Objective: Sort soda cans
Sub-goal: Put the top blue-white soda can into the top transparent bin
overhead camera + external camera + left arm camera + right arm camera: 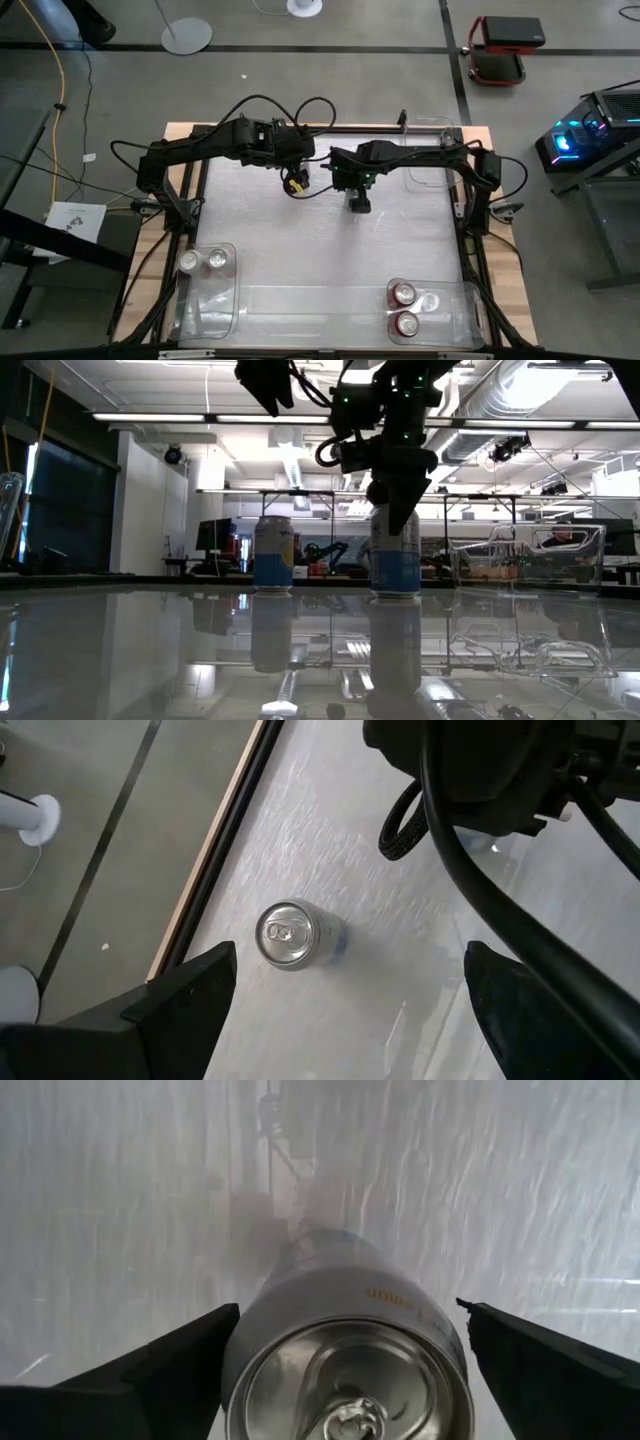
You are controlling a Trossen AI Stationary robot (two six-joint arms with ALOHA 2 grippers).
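Two silver-topped soda cans with pale blue-and-white bodies stand upright on their bases on the table's far half. My right gripper [350,1320] is open and lowered from above over one can [345,1350] [395,555], with a finger on either side of its upper part and a small gap at each. My left gripper [350,1010] is open and hovers high above the other can [290,932] [273,553], which stands just left of the table's middle. Two silver cans [203,261] stand in the near-left bin. Red cans [404,308] stand in the near-right bin.
A clear bin [205,300] sits at the near-left corner and another [450,320] at the near-right. A third clear bin [430,165] [530,555] sits at the far right, beside the right arm. The two arms are close together over the far middle.
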